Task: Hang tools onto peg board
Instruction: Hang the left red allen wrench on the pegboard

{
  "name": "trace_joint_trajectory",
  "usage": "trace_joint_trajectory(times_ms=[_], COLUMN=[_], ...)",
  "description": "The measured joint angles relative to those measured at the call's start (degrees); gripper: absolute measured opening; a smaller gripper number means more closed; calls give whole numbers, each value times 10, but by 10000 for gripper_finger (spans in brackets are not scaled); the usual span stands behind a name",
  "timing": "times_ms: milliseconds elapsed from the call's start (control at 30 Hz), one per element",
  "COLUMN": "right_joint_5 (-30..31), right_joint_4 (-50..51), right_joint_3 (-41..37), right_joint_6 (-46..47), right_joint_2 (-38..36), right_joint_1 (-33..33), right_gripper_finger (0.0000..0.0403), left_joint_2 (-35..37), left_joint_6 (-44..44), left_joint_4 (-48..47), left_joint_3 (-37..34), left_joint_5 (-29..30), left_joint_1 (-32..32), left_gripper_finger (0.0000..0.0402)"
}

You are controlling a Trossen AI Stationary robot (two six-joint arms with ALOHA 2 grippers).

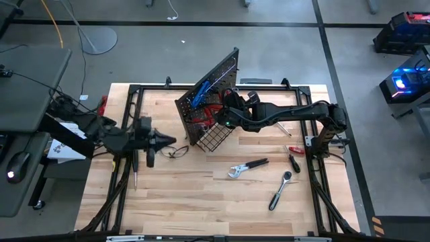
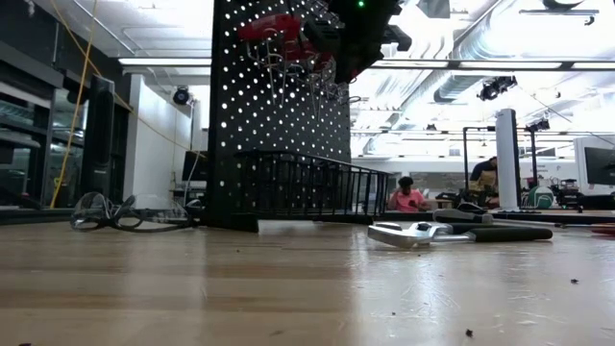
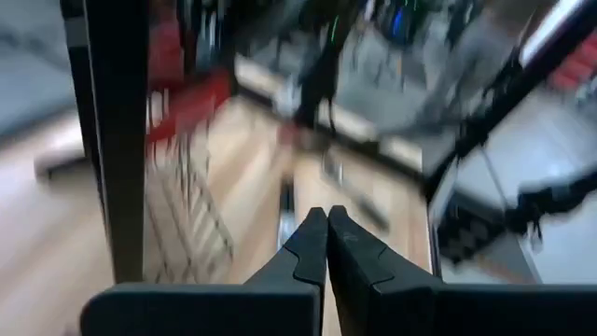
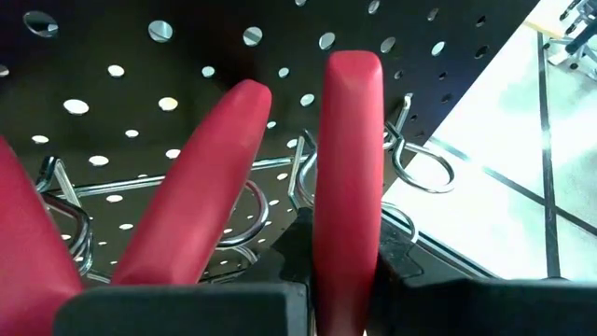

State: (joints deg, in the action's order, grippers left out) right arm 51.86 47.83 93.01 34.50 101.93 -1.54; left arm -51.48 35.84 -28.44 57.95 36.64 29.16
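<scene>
The black peg board [image 1: 213, 91] stands tilted at the table's far middle, with a wire basket [image 2: 307, 183] along its foot. A blue-handled tool [image 1: 201, 91] and red-handled tools [image 4: 201, 191] hang on its silver hooks [image 4: 420, 163]. My right gripper [image 4: 347, 271] is at the board's face [image 1: 223, 115], shut on a red handle [image 4: 350, 159]. My left gripper [image 1: 169, 141] is shut and empty left of the board, next to safety glasses [image 1: 178, 152]. It also shows in the left wrist view [image 3: 326, 233]. My right gripper pinches the red handle [image 4: 347, 233] between its two fingers, one on each side. It comes at the board from the table's right side. The handle runs along the fingers, its free end [image 4: 353, 70] pointing at the board among the hooks, clear of the table.
On the table near the board lie a silver wrench-like tool with a black handle [image 1: 247, 167], a chrome ratchet [image 1: 281, 189], a red-handled screwdriver [image 1: 293, 158] and a dark screwdriver [image 1: 134, 173] by the left arm. The wrench-like tool also shows in the low view [image 2: 423, 233].
</scene>
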Motion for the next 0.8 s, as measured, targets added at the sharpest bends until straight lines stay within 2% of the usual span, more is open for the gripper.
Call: trace_joint_trajectory(times_ms=[100,200,400,500,800], right_joint_5=[0,-6,-9,-9,-6], right_joint_4=[0,0,0,0,12], right_joint_3=[0,0,0,0,0], right_joint_6=[0,0,0,0,1], right_joint_2=[0,0,0,0,0], right_joint_1=[0,0,0,0,21], right_gripper_finger=[35,35,35,35,35], left_joint_2=[-11,-33,-77,-97,-154], left_joint_6=[-66,-104,-109,-110,-78], left_joint_4=[64,94,129,125,87], left_joint_3=[0,0,0,0,0], left_joint_5=[65,74,88,112,111], left_joint_1=[3,-23,-68,-84,-120], left_gripper_finger=[0,0,0,0,0])
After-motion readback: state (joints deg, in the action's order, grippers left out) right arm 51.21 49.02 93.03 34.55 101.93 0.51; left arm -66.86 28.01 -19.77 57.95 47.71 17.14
